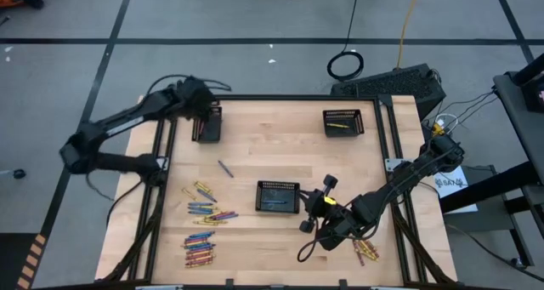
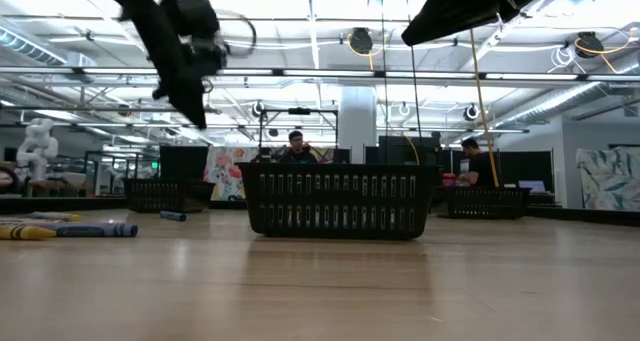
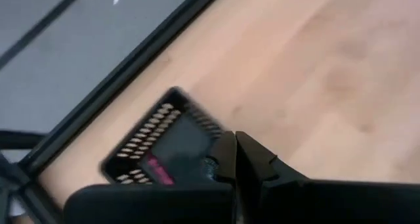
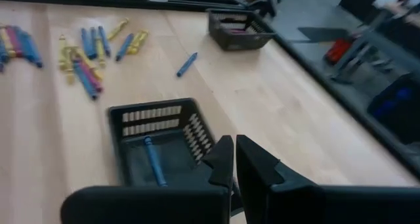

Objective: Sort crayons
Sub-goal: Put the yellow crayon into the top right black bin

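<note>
Crayons lie on the table's near left in loose groups and a row, and they show in the right wrist view. One blue crayon lies alone. A few lie near right. My left gripper is shut and empty above the far-left black tray, which holds a pink crayon. My right gripper is shut and empty, just right of the middle tray, which holds a blue crayon.
A third black tray stands at the far right with a yellow crayon in it. Bare wood lies between the trays. A black frame runs along the table's edges. People sit in the room beyond the table.
</note>
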`<control>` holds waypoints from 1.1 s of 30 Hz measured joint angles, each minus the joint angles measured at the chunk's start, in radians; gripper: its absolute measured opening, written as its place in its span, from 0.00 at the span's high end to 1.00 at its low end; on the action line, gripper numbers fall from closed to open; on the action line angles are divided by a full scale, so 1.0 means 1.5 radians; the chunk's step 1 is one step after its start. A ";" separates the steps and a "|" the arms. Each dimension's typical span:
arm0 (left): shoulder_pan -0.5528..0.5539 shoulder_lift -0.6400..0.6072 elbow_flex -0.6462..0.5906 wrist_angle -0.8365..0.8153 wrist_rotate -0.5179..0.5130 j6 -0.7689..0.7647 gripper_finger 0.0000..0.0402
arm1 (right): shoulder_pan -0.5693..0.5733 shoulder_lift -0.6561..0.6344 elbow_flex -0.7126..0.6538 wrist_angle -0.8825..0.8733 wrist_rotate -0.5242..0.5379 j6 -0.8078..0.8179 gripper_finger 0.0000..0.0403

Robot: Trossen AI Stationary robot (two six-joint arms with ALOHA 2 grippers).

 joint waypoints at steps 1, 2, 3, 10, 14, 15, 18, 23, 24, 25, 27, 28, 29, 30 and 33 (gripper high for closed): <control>-0.024 -0.029 -0.011 0.007 0.000 -0.013 1.00 | 0.002 0.000 -0.005 0.001 0.016 0.000 0.98; -0.052 -0.059 -0.022 0.011 -0.001 -0.027 1.00 | 0.005 0.000 -0.014 0.000 0.031 0.004 0.98; -0.083 -0.090 -0.034 0.015 -0.008 -0.044 1.00 | 0.008 0.000 -0.023 -0.002 0.045 0.010 0.98; -0.331 -0.248 -0.120 0.103 -0.142 -0.168 1.00 | 0.015 -0.044 -0.046 -0.052 0.029 0.076 0.98; -0.463 -0.268 -0.171 0.184 -0.240 -0.202 1.00 | 0.017 -0.078 -0.046 -0.050 0.039 0.069 0.98; -0.492 -0.265 -0.182 0.208 -0.260 -0.203 1.00 | 0.017 -0.084 -0.045 -0.049 0.040 0.065 0.98; -0.566 -0.242 -0.211 0.288 -0.300 -0.203 1.00 | 0.017 -0.089 -0.045 -0.055 0.040 0.063 0.98; -0.667 -0.167 -0.218 0.356 -0.386 -0.234 1.00 | 0.015 -0.087 -0.045 -0.056 0.005 0.064 0.98; -0.685 -0.149 -0.218 0.368 -0.404 -0.238 1.00 | 0.015 -0.084 -0.045 -0.056 -0.007 0.064 0.98; -0.700 -0.129 -0.218 0.379 -0.417 -0.238 1.00 | 0.015 -0.081 -0.045 -0.056 -0.017 0.064 0.98; -0.727 -0.091 -0.218 0.405 -0.430 -0.250 1.00 | 0.013 -0.079 -0.045 -0.056 -0.037 0.061 0.98; -0.739 -0.073 -0.218 0.414 -0.435 -0.261 1.00 | 0.013 -0.080 -0.045 -0.056 -0.046 0.059 0.98; -0.749 -0.056 -0.218 0.421 -0.440 -0.276 1.00 | 0.012 -0.080 -0.045 -0.056 -0.051 0.057 0.98; -0.758 -0.038 -0.218 0.427 -0.444 -0.293 1.00 | 0.010 -0.080 -0.045 -0.056 -0.059 0.054 0.98; -0.779 0.011 -0.218 0.428 -0.460 -0.355 1.00 | 0.003 -0.080 -0.045 -0.051 -0.062 0.050 0.98</control>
